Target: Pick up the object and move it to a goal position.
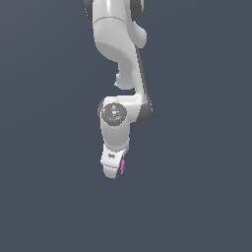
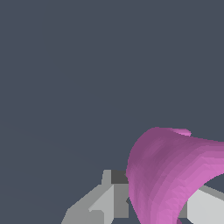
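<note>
The object (image 1: 122, 166) is a tiny magenta-pink curved piece at the tip of my white gripper (image 1: 115, 171), on the exterior view's right side of it. In the wrist view the object (image 2: 170, 175) looms large as a pink arch between my two grey fingers (image 2: 103, 203). The gripper (image 2: 153, 208) is shut on it. The jaws stand close on either side of the arch. Part of the object is hidden behind the gripper in the exterior view. From these views I cannot tell whether it is lifted or how high.
The white arm (image 1: 120, 59) hangs down from the top of the exterior view. A plain dark grey-blue surface (image 1: 49, 147) fills everything around it, with no other objects or edges in view.
</note>
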Controlling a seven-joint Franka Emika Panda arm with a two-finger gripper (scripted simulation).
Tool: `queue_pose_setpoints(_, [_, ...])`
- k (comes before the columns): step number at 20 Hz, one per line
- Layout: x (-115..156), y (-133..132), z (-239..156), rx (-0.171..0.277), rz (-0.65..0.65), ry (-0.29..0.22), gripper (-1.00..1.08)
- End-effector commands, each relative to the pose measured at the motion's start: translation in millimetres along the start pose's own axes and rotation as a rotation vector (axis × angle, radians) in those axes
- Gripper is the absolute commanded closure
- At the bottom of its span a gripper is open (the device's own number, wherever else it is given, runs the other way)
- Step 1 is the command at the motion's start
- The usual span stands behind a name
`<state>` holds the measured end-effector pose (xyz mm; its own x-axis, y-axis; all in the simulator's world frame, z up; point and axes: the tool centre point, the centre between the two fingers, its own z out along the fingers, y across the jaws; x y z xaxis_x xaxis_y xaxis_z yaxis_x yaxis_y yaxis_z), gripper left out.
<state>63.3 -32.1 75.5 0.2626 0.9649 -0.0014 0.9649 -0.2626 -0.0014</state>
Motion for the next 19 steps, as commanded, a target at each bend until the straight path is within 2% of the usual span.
queue_pose_setpoints(1, [23.1, -6.7, -18.4, -0.001, -0.002, 0.000, 1.08])
queue_pose_setpoints(11, [110.7, -30.5, -89.3, -0.001, -0.002, 0.001, 1.08])
queue_pose_setpoints(15, [128.6, -34.2, -103.5, -0.001, -0.002, 0.001, 1.08])
queue_pose_setpoints(19, [134.3, -35.2, -108.0, -0.001, -0.002, 0.001, 1.08])
